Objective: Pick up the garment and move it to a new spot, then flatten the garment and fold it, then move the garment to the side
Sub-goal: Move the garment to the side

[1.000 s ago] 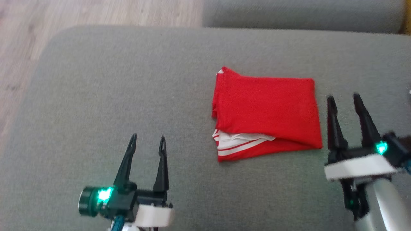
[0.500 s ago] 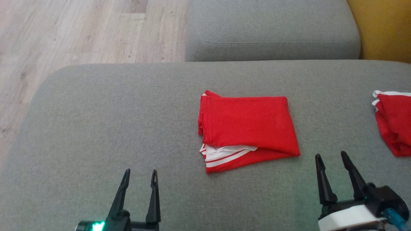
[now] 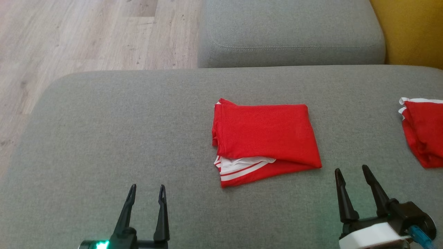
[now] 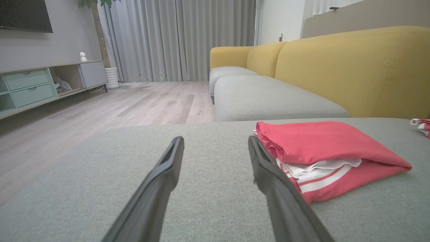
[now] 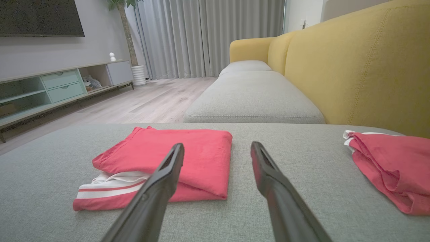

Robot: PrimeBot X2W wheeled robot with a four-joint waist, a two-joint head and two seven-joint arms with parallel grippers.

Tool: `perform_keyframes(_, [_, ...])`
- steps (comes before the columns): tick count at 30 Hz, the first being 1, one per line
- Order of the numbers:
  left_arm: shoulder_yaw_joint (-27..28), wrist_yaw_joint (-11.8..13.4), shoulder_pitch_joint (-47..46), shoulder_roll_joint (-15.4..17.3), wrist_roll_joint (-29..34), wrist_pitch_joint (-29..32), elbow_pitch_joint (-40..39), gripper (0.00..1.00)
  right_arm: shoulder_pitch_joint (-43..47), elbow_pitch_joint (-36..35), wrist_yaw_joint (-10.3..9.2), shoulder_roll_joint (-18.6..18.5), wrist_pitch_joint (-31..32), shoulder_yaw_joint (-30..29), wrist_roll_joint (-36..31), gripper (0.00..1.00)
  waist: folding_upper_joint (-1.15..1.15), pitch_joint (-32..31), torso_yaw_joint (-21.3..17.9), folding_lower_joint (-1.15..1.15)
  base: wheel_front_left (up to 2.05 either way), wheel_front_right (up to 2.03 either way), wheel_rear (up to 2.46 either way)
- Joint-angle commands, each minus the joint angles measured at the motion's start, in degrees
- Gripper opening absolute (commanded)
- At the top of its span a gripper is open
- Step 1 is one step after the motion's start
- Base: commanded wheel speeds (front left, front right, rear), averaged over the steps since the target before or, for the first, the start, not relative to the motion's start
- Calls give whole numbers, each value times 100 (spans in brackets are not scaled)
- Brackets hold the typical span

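Pulled back from where they were a second ago, the left gripper [image 3: 147, 186] and right gripper [image 3: 350, 168] are standing with jaws spread and empty, while the folded red garment [image 3: 264, 135] is lying ahead between them, long axis crosswise, nearer the right gripper.

A grey fabric seat cushion [image 3: 104, 138] carries two things. A folded red garment [image 3: 266, 131] with white-striped trim lies flat on it. A second red garment [image 3: 424, 133] lies rumpled on the cushion, well to the right of the folded one.
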Motion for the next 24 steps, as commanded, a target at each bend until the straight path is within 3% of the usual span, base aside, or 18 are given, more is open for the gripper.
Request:
perform_keyframes(1, [204,2,-115,-36,29,-29,-155,100,-112,-162,-4,-19,-62,116,-38,100,0,3,1,0,0,0,0])
perform_keyframes(16, [261,-30,-241,-39,53,-29,-90,100,-83,-143,-4,-9,-62,169,-76,100,0,95,30,0,0,0,0])
perform_keyframes(24, [217,-128,-372,-39,84,-29,-74,100,-490,237,-4,-90,-62,205,166,100,0,362,51,0,0,0,0])
